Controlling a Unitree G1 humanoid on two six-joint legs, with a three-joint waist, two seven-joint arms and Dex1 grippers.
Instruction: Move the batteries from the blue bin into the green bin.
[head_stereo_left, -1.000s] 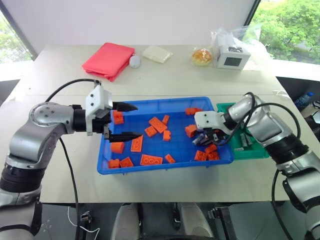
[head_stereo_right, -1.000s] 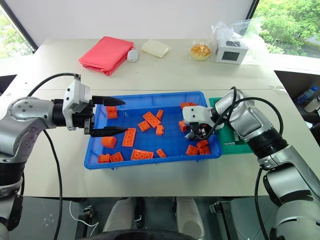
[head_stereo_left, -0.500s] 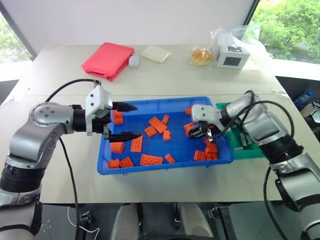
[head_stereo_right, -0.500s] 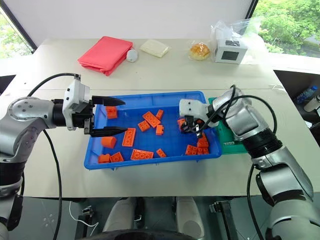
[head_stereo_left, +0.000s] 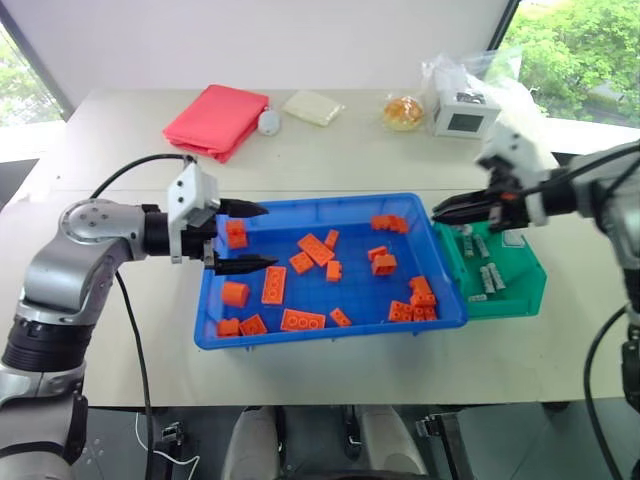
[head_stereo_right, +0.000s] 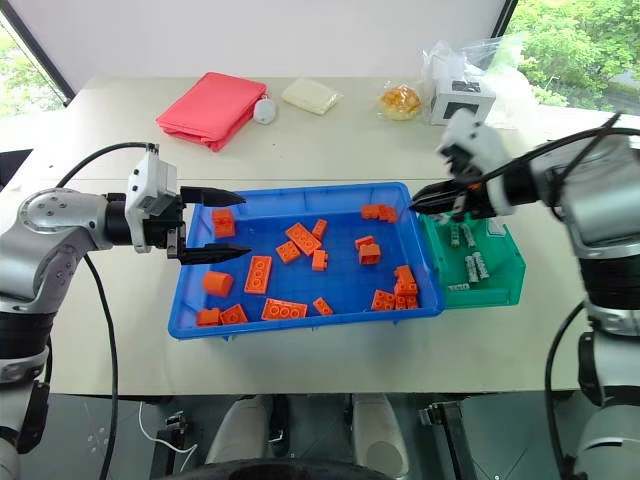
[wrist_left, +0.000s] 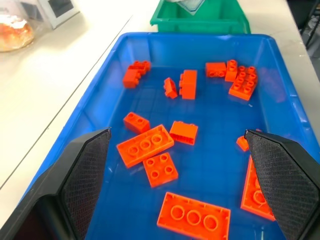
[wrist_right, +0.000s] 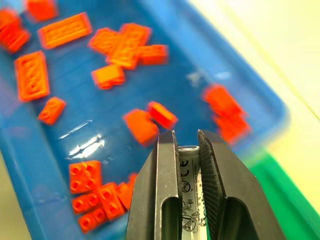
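Left eye view: the right gripper (head_stereo_left: 442, 211), at right of centre, hangs over the seam between the blue bin (head_stereo_left: 330, 338) and the green bin (head_stereo_left: 520, 295), raised so its load clears both rims. Several batteries (head_stereo_left: 487, 279) already lie in the green bin at lower right. The left gripper (head_stereo_left: 255, 237), fingers apart, holds nothing and sits over the blue bin's left end, probably parked out of the way.

Right eye view: same layout; orange bricks (head_stereo_right: 304, 239) are scattered across the blue bin on the bench (head_stereo_right: 330, 150).

Left wrist view: spread fingers (wrist_left: 82, 182) frame bricks alone; I see no loose battery here.

Right wrist view: the fingers are clamped on one battery (wrist_right: 188, 192), gripped lengthwise so it cannot roll out during transfer.
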